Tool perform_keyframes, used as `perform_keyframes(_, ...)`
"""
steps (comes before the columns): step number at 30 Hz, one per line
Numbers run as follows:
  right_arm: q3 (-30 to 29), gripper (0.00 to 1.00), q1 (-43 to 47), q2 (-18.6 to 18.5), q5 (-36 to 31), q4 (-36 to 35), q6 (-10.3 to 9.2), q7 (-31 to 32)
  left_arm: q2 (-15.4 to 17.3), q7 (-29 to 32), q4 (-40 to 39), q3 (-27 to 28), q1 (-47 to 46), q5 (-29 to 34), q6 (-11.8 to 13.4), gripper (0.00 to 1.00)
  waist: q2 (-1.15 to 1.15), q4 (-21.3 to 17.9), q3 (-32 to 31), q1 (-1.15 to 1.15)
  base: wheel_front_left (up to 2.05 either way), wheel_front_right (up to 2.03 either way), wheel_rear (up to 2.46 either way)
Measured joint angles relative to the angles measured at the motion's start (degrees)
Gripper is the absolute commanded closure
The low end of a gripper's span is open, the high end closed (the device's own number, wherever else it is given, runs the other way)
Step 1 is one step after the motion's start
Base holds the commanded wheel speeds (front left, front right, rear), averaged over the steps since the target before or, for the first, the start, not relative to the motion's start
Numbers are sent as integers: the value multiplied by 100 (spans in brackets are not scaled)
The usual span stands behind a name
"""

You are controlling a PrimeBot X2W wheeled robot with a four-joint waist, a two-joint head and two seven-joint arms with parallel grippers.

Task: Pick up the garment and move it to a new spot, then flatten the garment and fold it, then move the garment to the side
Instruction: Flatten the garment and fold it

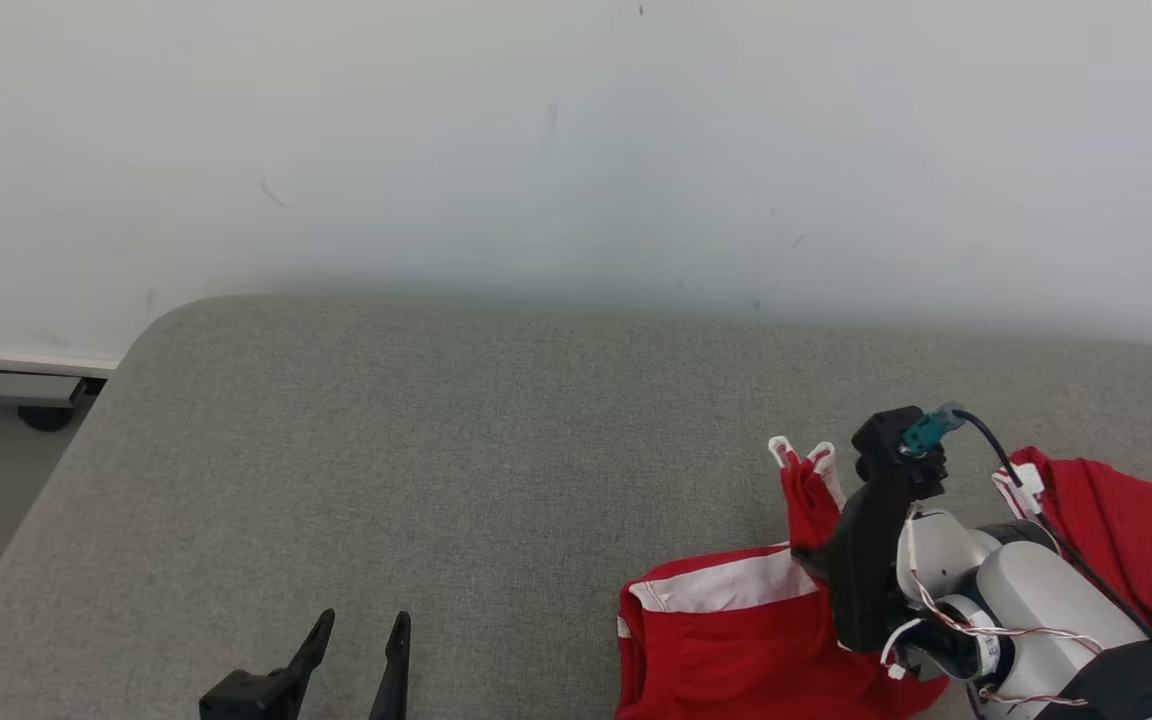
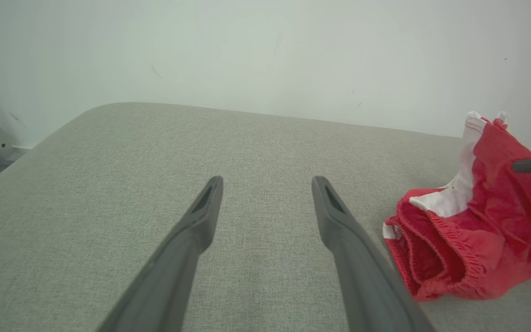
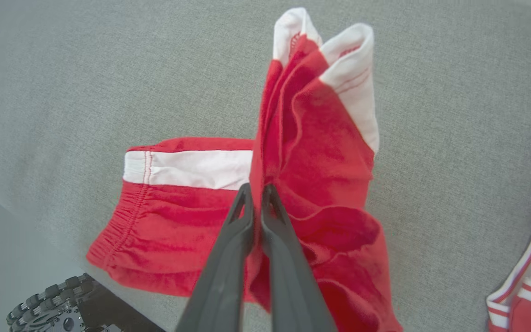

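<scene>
The garment [image 1: 726,640] is a pair of red shorts with a white side stripe, crumpled on the grey cushion [image 1: 456,480] at the lower right. My right gripper [image 3: 256,189] is shut on a fold of the garment [image 3: 321,152] and holds that part up in a ridge, while the waistband end lies flat. In the head view the right gripper [image 1: 821,555] comes in from the lower right. My left gripper [image 1: 363,625] stands open over bare cushion at the lower left. The left wrist view shows the left gripper [image 2: 268,182] well apart from the garment [image 2: 477,230].
A second red and white piece of clothing [image 1: 1136,540] lies just right of the right arm. The cushion's rounded left edge [image 1: 86,430] drops to the floor. A pale wall [image 1: 576,150] rises behind. The robot's base [image 3: 49,309] shows below the near edge.
</scene>
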Motion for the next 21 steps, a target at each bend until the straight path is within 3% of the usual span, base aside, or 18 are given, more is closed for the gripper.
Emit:
perform_keyframes(12, 479, 100, 107, 423, -3, -525, -9, 490, 0, 1, -3, -9, 0, 0, 0, 0, 0, 54, 22, 0, 0, 0, 0)
perform_keyframes(21, 524, 100, 91, 625, -3, -539, -166, 682, 0, 8, -4, -20, -4, 0, -2, 0, 0, 97, 90, 0, 0, 0, 0)
